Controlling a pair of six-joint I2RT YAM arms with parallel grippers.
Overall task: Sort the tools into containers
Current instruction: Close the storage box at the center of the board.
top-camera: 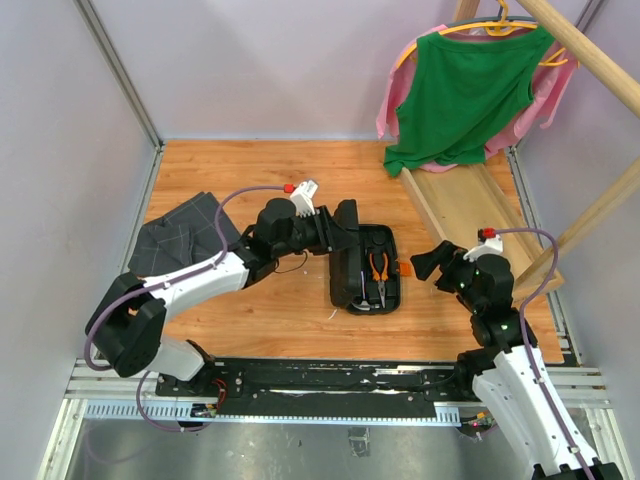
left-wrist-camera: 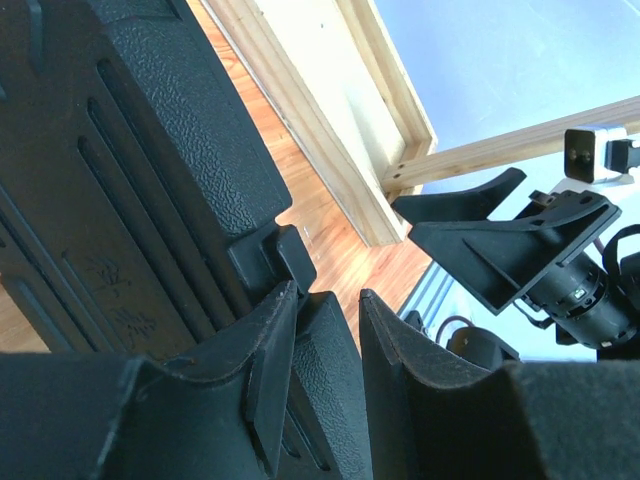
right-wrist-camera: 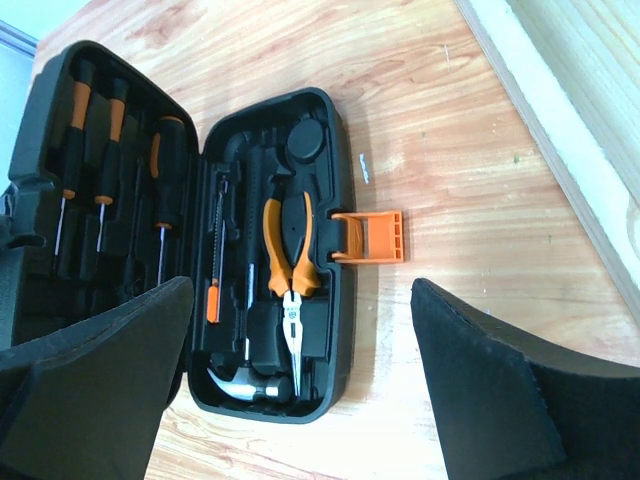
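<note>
Tool case lid pinched by left hand.

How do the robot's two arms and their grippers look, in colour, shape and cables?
Both the left arm and the right arm have white links between black joints. A lilac cable loops along each one to a small white and red wrist unit. The left gripper and right gripper are matte black, with thick wedge-shaped fingers.
</note>
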